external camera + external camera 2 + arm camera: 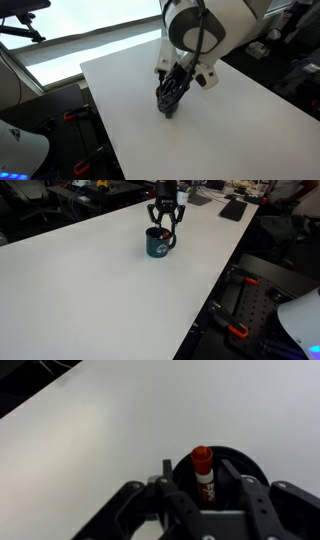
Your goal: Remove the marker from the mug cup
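On the left stretched the broad white surface [80, 290]. Toward its far middle, in an exterior view, the small dark cylindrical mug cup [157, 248] stood upright on it. Your black tool [165, 227] hung at a slant over the mug's mouth, its fingers reaching to about the rim. In the wrist view, the thin red marker with the reddish-orange end [204, 472] stood inside the mug, coloured end up, near the left of the dark rim. The tool's fingers [167, 472] sat one on each side of the marker, partly spread. A gap showed on both sides, so you were not pinching it. To the right, in an exterior view, the white arm [215, 25] came in from the upper corner.
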`<action>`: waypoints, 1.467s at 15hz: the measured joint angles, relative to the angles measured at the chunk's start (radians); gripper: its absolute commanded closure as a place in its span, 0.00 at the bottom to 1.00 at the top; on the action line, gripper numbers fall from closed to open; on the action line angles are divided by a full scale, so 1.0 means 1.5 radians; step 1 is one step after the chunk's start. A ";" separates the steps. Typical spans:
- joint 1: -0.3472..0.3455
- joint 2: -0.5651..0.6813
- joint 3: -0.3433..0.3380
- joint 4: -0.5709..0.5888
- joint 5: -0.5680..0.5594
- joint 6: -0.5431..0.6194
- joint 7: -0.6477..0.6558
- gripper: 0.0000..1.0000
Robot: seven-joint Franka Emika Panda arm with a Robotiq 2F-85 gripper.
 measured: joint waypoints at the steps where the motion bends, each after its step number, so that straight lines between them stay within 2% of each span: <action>1: 0.000 0.001 0.001 0.000 0.000 0.000 0.000 0.88; 3: 0.000 0.001 0.001 0.001 0.000 0.000 0.000 0.99; 5: 0.000 0.001 0.002 0.002 0.005 0.000 -0.005 0.95; 15: 0.002 -0.002 0.003 0.002 0.010 0.021 -0.008 0.95; 22: 0.025 -0.078 0.002 -0.002 -0.015 0.069 0.006 0.95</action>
